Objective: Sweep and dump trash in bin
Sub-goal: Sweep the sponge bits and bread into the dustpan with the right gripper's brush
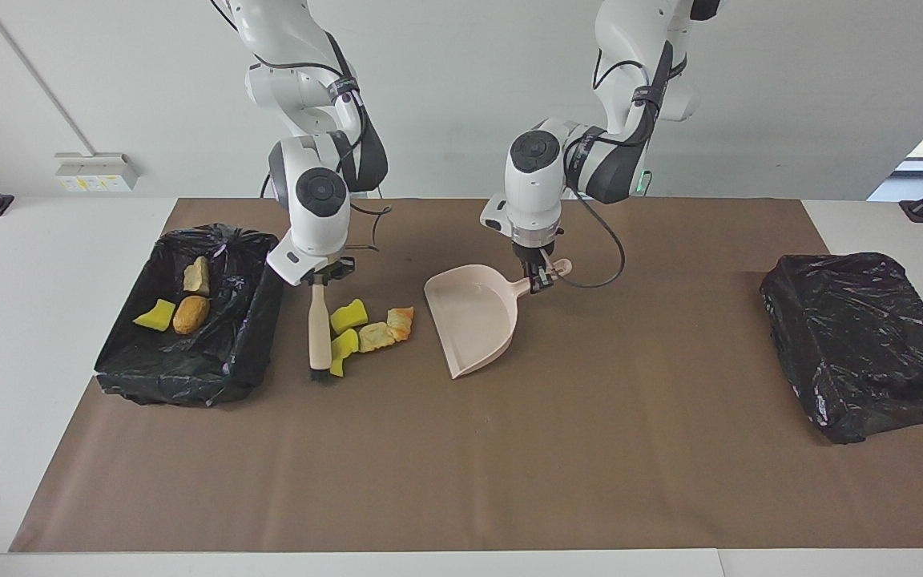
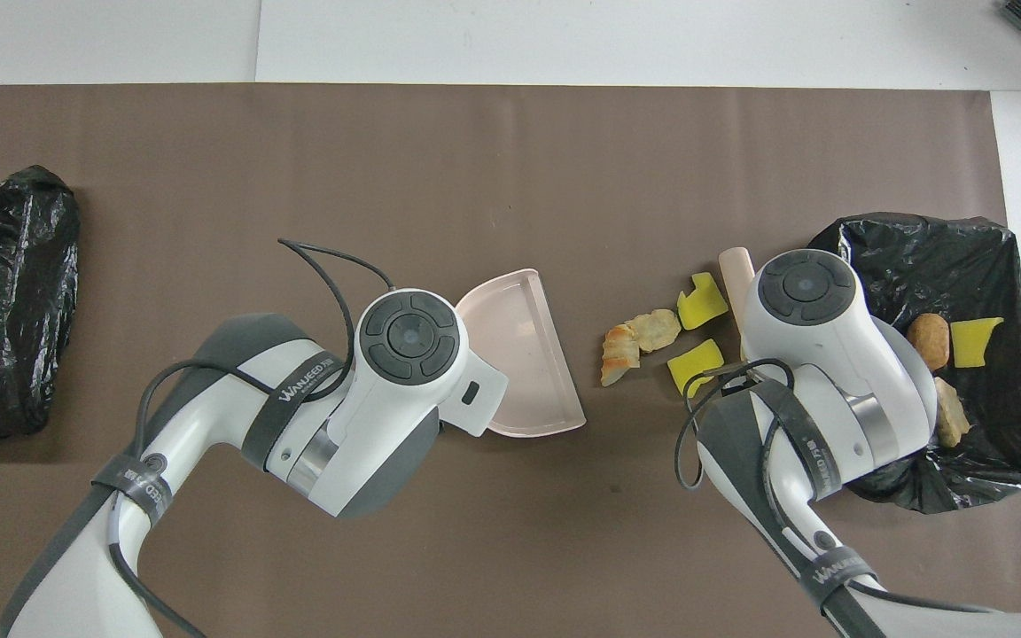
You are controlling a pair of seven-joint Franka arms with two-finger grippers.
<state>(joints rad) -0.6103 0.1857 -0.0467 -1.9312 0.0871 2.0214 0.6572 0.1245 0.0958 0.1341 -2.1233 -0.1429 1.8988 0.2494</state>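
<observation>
Yellow sponge chunks and tan pastry scraps, the trash (image 1: 365,328), lie clustered on brown bench cover (image 1: 461,465) between my two tools. Beige long-handled brush (image 1: 319,328) stands on pile's side toward right arm's end, handle running away from robots, bristles down at bench. Right claw (image 1: 319,278) pinches brush handle top. Beige plastic dustpan (image 1: 473,316) sits on pile's other side, mouth facing scraps, near but apart. Left claw (image 1: 540,278) clamped on dustpan handle. I judge sweep goes from brush toward pan. Three more scraps already in black-lined bin (image 1: 189,377)
</observation>
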